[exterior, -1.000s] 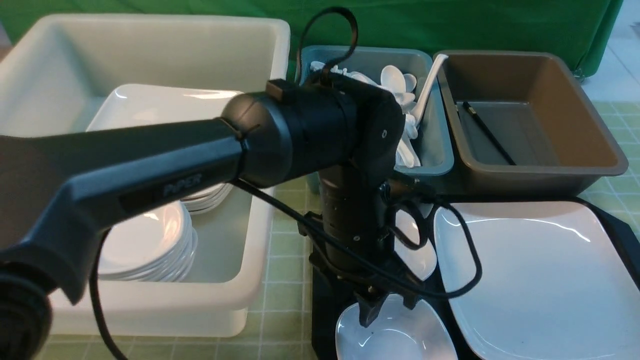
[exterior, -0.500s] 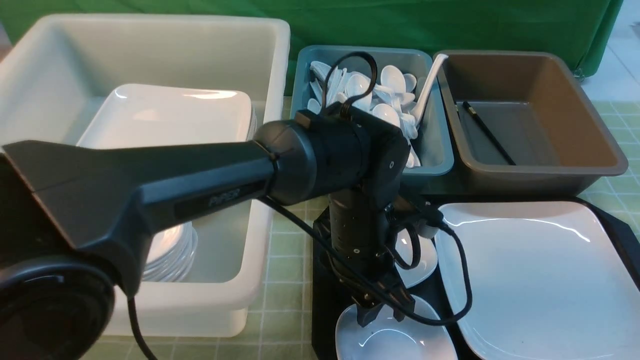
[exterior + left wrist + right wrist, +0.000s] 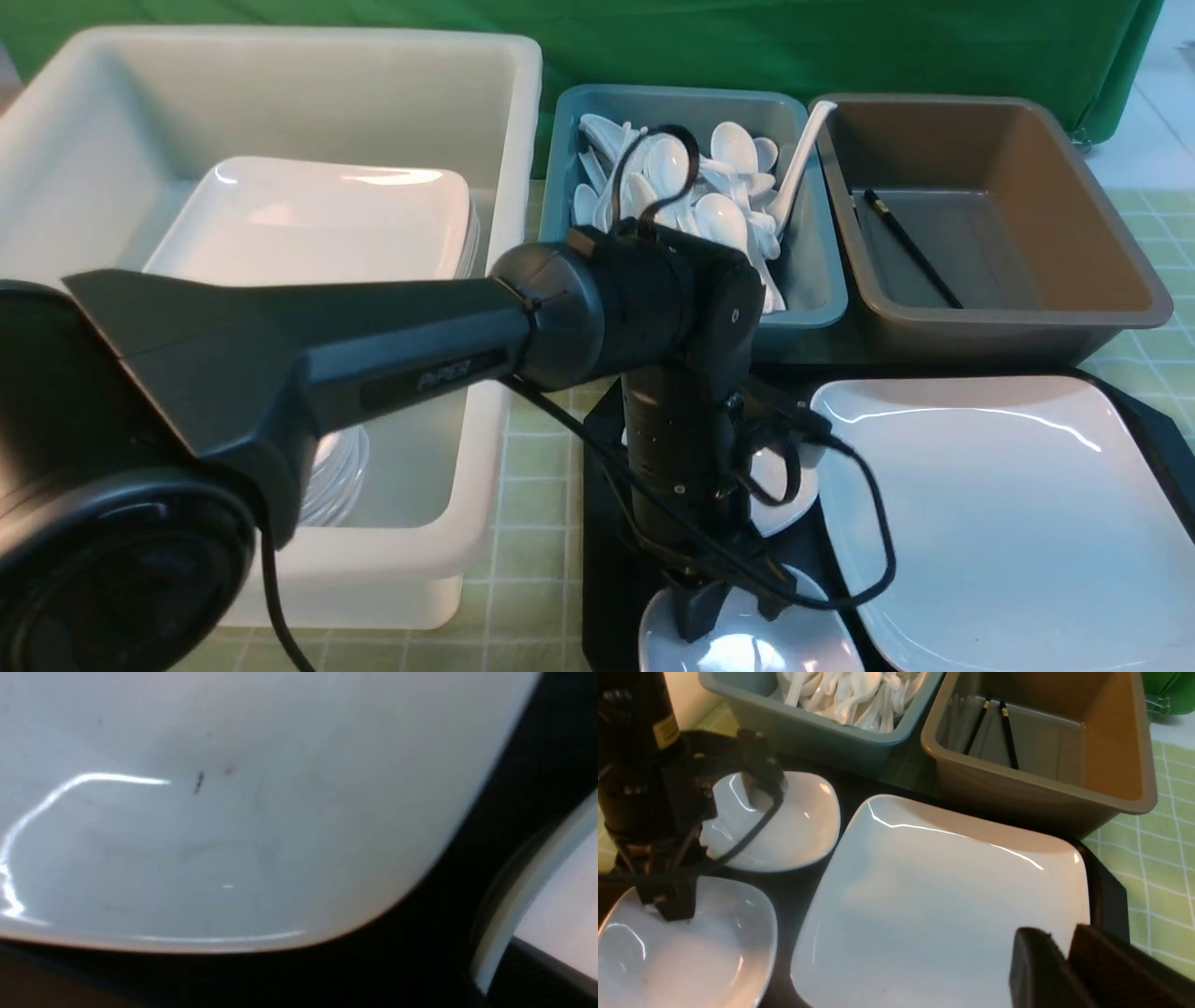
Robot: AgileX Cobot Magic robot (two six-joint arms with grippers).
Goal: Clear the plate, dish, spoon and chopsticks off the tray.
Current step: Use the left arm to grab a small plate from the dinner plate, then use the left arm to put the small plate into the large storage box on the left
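My left gripper [image 3: 733,621] sits at the rim of the nearer small white glossy dish [image 3: 803,646] (clamped? I can't tell); right gripper [image 3: 1064,939], slightly open and empty, over the large white square plate [image 3: 934,891].

A green cloth [image 3: 840,47] hangs as the back wall, running across the front view from 10 o'clock to 1 o'clock, slightly creased and darker toward its lower edge. At 2 o'clock, past the cloth's end, a strip of pale floor [image 3: 1148,121] shows, bright and washed out. The tabletop [image 3: 532,467] wears a light yellow-green covering with a grid of thin pale lines; it shows at 6 to 7 o'clock and again at 3 o'clock along the right edge. In the right wrist view a small metal clip [image 3: 1160,703] sits on the cloth's hem. The light is bright and even, from above, and the shadows on the tabletop are soft.
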